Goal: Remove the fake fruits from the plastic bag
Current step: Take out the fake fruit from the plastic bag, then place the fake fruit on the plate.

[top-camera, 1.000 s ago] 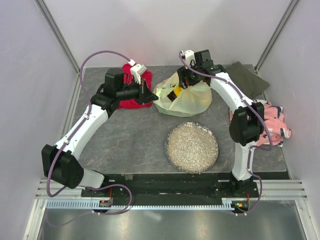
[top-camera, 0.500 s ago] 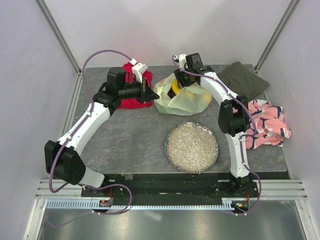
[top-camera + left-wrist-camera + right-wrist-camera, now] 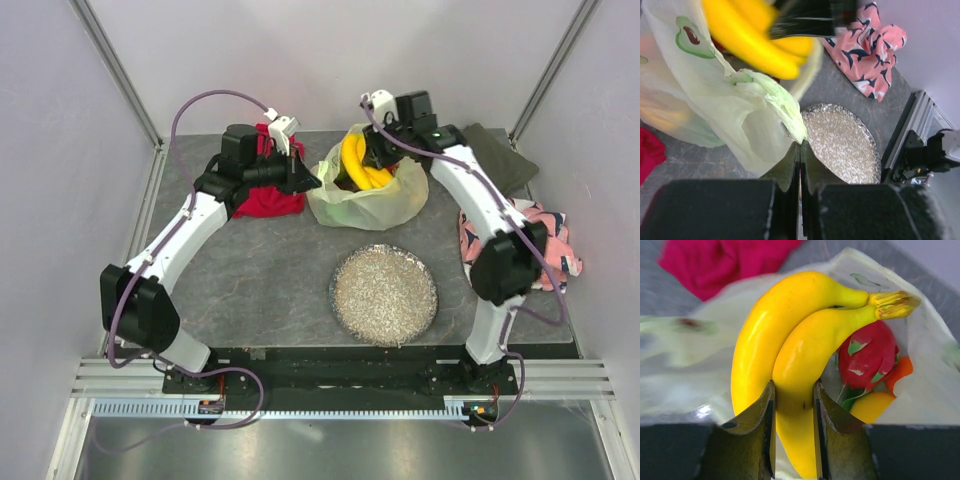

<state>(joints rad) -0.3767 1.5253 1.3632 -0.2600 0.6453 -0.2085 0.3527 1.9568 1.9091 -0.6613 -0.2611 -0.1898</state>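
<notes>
The pale yellow-green plastic bag (image 3: pixel 385 205) lies at the back of the table, its mouth open. My right gripper (image 3: pixel 368 158) is shut on the yellow banana bunch (image 3: pixel 355 160) and holds it above the bag's mouth. In the right wrist view the gripper (image 3: pixel 794 390) clamps one banana (image 3: pixel 805 355). Below it, inside the bag (image 3: pixel 680 365), lie a red dragon fruit (image 3: pixel 867 357), an orange fruit (image 3: pixel 900 370) and a yellow fruit (image 3: pixel 872 407). My left gripper (image 3: pixel 312 181) is shut on the bag's left edge; in the left wrist view it (image 3: pixel 800 145) pinches a bunched fold of the bag (image 3: pixel 715 110).
A round speckled dish (image 3: pixel 384 295) sits in front of the bag. A red cloth (image 3: pixel 270 200) lies left of the bag under the left arm. An olive cloth (image 3: pixel 500 160) is at the back right, and a pink patterned cloth (image 3: pixel 545 245) lies at the right edge.
My right gripper has risen out of the bag with the banana bunch, which now shows above the mouth. My left gripper has kept its hold on the bag's edge, shifting slightly.
</notes>
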